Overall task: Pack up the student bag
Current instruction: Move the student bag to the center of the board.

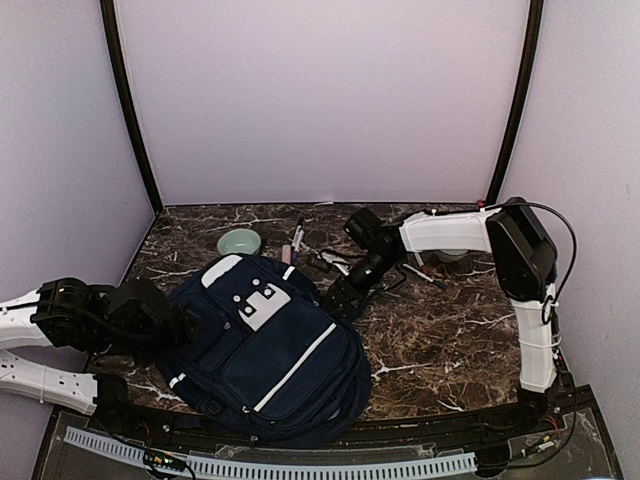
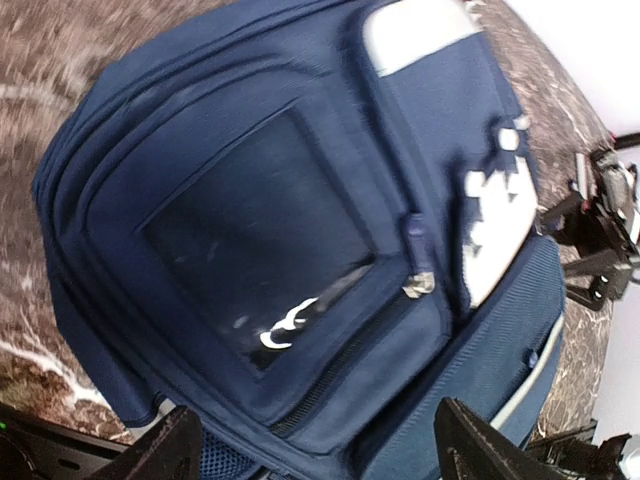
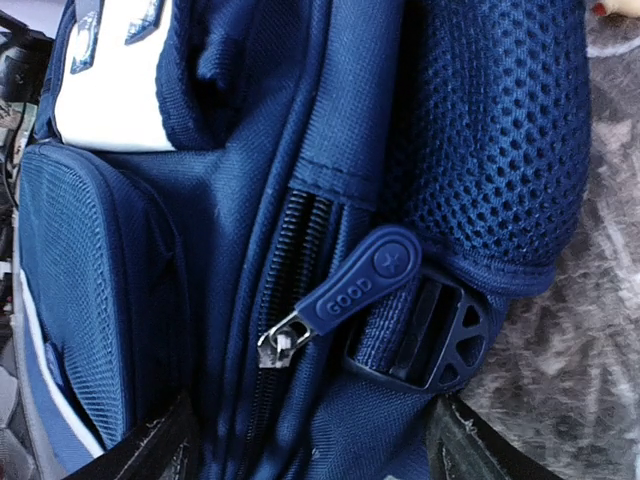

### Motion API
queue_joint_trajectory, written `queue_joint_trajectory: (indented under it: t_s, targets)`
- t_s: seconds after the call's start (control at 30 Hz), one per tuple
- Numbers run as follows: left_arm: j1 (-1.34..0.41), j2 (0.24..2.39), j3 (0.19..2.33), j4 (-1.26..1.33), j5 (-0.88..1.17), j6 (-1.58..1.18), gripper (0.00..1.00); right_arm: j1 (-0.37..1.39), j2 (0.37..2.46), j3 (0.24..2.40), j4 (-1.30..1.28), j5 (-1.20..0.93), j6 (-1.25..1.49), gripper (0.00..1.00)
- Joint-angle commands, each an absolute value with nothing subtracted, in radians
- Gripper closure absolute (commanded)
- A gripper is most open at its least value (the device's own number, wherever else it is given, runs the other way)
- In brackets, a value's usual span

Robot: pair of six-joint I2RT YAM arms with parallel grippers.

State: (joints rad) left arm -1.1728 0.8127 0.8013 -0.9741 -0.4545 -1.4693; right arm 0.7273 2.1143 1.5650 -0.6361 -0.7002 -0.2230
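Pale walls (image 1: 320, 100) close the marble table (image 1: 450, 340) in at the back and on both sides. Bare marble shows to the right of the student bag (image 1: 265, 345), up to the right arm's base. The bag lies flat at front-left of centre, its lower end reaching the table's near edge.

The left gripper (image 1: 183, 325) is at the bag's left side, fingers wide apart above the front pocket and gripping nothing. The right gripper (image 1: 335, 300) is at the upper right side, fingers apart astride the side seam; whether they touch the fabric, I cannot tell.

A green bowl (image 1: 239, 242) sits just behind the bag. A zip pull (image 3: 360, 285) lies between the right fingers, beside a buckle (image 3: 425, 335).
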Motion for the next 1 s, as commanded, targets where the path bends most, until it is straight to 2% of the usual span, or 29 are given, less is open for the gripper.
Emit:
queue_joint_trajectory:
  t_s: [0.0,0.07,0.1,0.2,0.27,0.67,0.97]
  targets:
    - [-1.166,0.789,0.703,-0.983,-0.406,-1.682,0.18,0.752,2.129,1.573,-0.670,-0.802,-0.194,0.28]
    - [-1.164,0.821,0.695,-0.976,-0.395,-1.674,0.18,0.756,2.145,1.573,-0.697,-0.834,-0.202,0.38]
    - [-1.162,0.843,0.696,-0.967,-0.393,-1.656,0.18,0.758,2.151,1.574,-0.721,-0.855,-0.216,0.46]
    - [-1.147,0.925,0.704,-0.919,-0.374,-1.584,0.18,0.760,2.144,1.545,-0.771,-0.895,-0.259,0.79]
    - [-1.143,0.981,0.710,-0.864,-0.360,-1.536,0.18,0.760,2.125,1.508,-0.804,-0.896,-0.295,0.98]
    - [-1.138,1.398,0.862,-0.486,-0.250,-1.194,0.25,0.649,1.892,1.204,-0.929,-0.821,-0.473,1.00]
    - [-1.137,1.745,1.163,-0.375,-0.135,-0.927,0.30,0.605,1.844,1.098,-1.034,-0.775,-0.607,1.00]
